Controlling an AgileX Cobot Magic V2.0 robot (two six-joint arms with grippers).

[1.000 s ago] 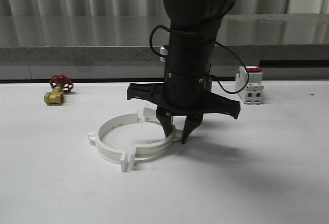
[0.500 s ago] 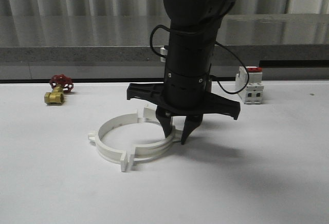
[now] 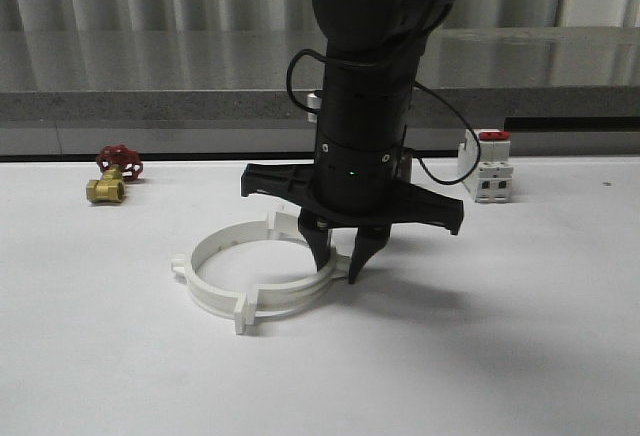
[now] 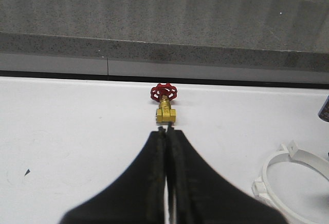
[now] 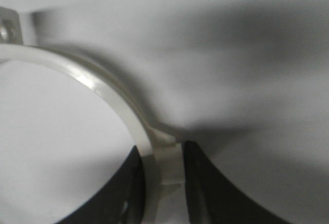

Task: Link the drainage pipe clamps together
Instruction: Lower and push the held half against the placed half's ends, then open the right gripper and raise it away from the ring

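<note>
Drainage pipe clamps (image 3: pixel 262 271) lie on the white table (image 3: pixel 520 336) as two white half-rings forming a wide ring, and we see our right gripper (image 3: pixel 339 256) come straight down on the ring's right side. In the right wrist view its dark fingers (image 5: pixel 205 183) stand on either side of the clamp wall (image 5: pixel 157 157), just by the small outer tab, closed onto the plastic. The front view adds what that close view lacks: the flanges at the ring's near side (image 3: pixel 247 311) meet with no gap we can make out, while the far joint sits partly behind the arm. Our left gripper (image 4: pixel 165 131) has its jaws pressed together, holding nothing, above bare table. Ahead of it lies a brass valve with a red handwheel (image 4: pixel 164 103). A white breaker with a red switch (image 3: pixel 488 166) stands at the back right, partly hidden by the cable.
</note>
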